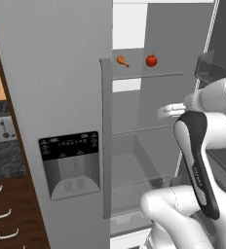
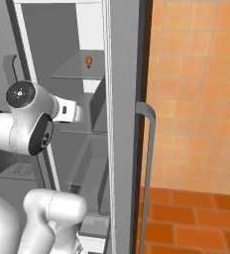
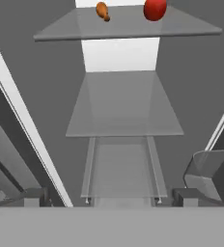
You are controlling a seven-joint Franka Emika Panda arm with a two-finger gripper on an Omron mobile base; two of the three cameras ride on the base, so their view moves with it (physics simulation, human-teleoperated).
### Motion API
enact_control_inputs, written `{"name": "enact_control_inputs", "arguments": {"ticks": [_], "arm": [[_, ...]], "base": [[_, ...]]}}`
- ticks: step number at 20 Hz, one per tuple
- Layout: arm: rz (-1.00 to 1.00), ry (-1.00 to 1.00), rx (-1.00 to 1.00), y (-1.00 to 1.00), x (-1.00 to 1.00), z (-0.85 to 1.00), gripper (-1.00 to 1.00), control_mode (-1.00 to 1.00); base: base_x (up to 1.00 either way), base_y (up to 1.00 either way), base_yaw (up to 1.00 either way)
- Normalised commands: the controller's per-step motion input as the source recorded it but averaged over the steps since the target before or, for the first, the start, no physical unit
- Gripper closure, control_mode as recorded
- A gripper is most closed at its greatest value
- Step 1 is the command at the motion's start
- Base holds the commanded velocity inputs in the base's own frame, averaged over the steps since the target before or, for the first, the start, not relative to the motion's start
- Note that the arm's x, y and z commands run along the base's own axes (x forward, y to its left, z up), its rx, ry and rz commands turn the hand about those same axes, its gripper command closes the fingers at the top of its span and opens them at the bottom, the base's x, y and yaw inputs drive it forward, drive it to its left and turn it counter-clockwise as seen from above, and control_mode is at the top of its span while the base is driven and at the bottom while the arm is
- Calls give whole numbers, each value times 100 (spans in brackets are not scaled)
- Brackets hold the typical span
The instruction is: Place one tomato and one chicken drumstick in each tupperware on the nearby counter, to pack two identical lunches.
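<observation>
An open fridge stands in front of me. On its upper glass shelf (image 3: 128, 26) lie a chicken drumstick (image 1: 122, 61) (image 2: 88, 61) (image 3: 103, 10) and, to its right, a red tomato (image 1: 151, 60) (image 3: 155, 8). My gripper (image 3: 110, 197) (image 1: 165, 112) is open and holds nothing. It reaches into the fridge at the height of the middle shelf, well below and short of both foods. A strip of the speckled counter (image 1: 5, 159) shows at the far left, over brown drawers. The tupperware is out of view.
The closed left fridge door (image 1: 61, 97) with its dispenser panel and vertical handle (image 1: 105, 136) stands just left of the opening. The open right door (image 2: 124, 124) and its bins flank the arm. Lower shelves and a drawer (image 3: 123, 169) sit below. An orange tiled wall (image 2: 196, 99) lies to the right.
</observation>
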Motion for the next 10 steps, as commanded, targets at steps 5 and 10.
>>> {"name": "enact_control_inputs", "arguments": {"ticks": [5, 10], "arm": [[-1, -6, -1, 20, 87, 74, -100, -100], [-1, 0, 0, 0, 100, 35, -100, -100]], "base": [[0, 0, 0], [0, 0, 0]]}}
